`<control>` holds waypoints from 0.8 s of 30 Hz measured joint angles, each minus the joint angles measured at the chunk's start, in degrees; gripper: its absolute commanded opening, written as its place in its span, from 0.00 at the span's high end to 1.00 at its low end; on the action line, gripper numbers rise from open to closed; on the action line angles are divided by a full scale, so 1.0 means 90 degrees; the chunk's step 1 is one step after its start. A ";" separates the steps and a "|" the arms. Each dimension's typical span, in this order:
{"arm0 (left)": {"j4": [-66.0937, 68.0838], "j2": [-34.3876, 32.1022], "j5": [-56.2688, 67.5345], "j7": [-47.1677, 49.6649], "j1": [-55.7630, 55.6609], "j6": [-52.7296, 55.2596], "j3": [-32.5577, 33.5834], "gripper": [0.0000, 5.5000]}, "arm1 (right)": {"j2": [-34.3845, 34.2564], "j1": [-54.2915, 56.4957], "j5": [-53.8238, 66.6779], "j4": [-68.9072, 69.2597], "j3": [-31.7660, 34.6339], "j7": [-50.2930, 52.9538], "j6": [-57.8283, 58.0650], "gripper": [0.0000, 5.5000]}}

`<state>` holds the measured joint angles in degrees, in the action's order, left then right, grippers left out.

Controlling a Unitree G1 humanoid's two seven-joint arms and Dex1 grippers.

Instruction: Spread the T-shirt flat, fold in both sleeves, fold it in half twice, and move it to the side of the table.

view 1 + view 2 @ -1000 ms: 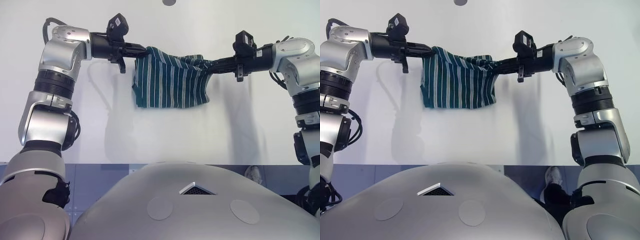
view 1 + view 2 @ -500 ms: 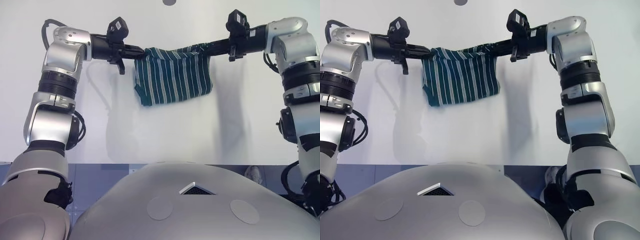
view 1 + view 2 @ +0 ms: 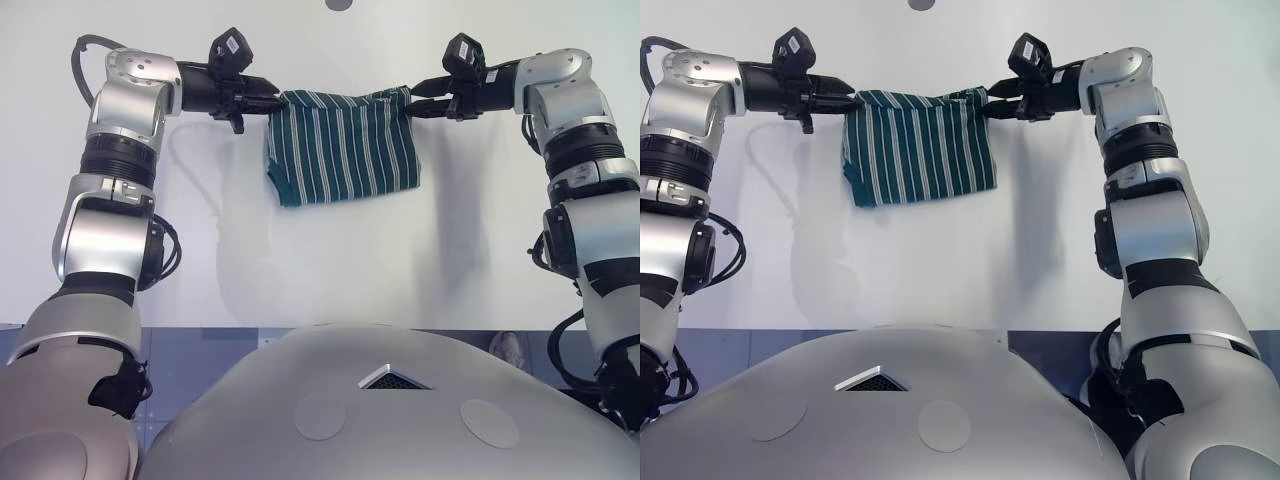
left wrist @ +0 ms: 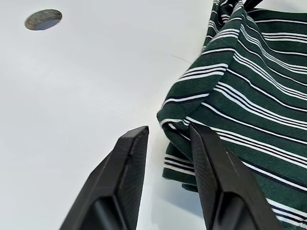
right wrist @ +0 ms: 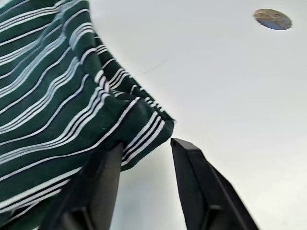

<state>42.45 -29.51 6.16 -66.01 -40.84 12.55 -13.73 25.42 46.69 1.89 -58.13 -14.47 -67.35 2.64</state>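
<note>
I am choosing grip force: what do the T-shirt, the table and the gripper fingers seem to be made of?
The T-shirt looks like soft knit cloth, perhaps cotton: matte, folded, with creases. The table seems laminate or painted board: smooth, white. The fingers of the left gripper look like hard black plastic, matte.
</note>
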 measured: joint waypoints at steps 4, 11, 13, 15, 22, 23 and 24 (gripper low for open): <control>0.0110 0.0111 -0.0006 0.0410 -0.0108 -0.0187 0.0299 0.52 | -0.0073 0.0042 -0.0196 -0.0402 0.0231 0.0853 -0.0202 0.45; -0.1450 0.0562 0.0787 0.0546 -0.0117 -0.1201 0.1103 0.48 | 0.0187 0.0230 0.0139 -0.0415 0.1710 0.3890 -0.1043 0.38; -0.2222 0.0693 0.0864 0.0309 0.0379 -0.1359 0.0923 0.48 | 0.0199 -0.0358 0.0554 0.0605 0.2189 0.4174 -0.1151 0.38; -0.2749 0.0724 0.0861 0.0087 0.0874 -0.1342 0.0609 0.48 | 0.0023 -0.1272 0.0788 0.1883 0.2511 0.4594 -0.1050 0.38; -0.3379 0.1169 0.0251 0.0818 0.1910 -0.0394 -0.0365 0.48 | -0.1467 -0.4395 0.1021 0.5744 0.3292 0.6855 -0.0478 0.38; -0.3455 0.1152 0.0246 0.0733 0.1956 -0.0216 -0.0483 0.48 | -0.1552 -0.4519 0.1011 0.5834 0.3281 0.6926 -0.0401 0.38; -0.3451 0.1094 0.0144 0.0677 0.1971 -0.0177 -0.0638 0.48 | -0.1647 -0.4540 0.0989 0.5899 0.3226 0.7007 -0.0329 0.38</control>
<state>11.39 -19.66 7.46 -59.92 -23.10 10.96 -19.47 10.59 5.82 10.79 -5.04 14.56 -4.29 -0.32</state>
